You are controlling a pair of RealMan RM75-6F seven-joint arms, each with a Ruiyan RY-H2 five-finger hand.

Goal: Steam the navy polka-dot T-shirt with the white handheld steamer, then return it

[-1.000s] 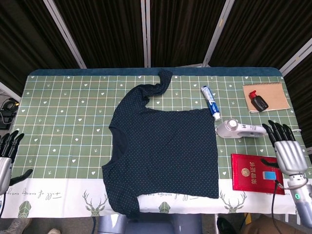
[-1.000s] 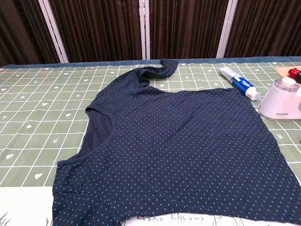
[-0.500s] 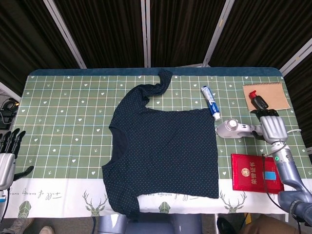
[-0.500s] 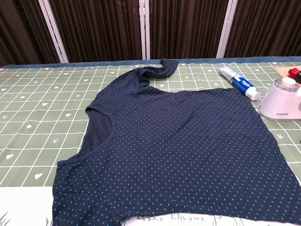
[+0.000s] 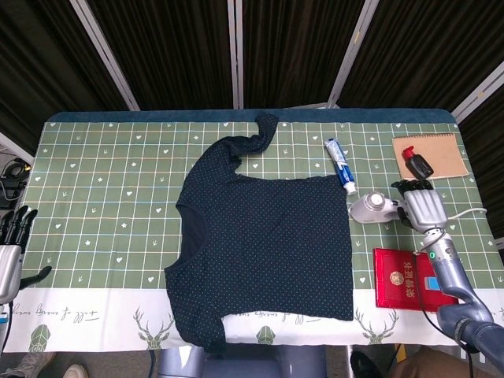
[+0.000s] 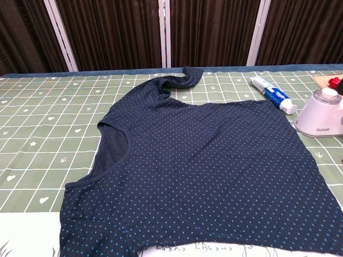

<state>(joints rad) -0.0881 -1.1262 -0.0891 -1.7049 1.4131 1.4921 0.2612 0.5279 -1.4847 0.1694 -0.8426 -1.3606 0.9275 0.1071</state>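
The right hand (image 5: 422, 206) wraps the steamer (image 5: 370, 208) handle (body reads "SUPOR") at the shirt's (image 5: 268, 244) three o'clock; left hand (image 5: 9, 244) spread.

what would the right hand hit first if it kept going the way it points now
The right hand already sits on the white steamer's handle; past that, probably the black red-capped bottle, though depth is unclear.
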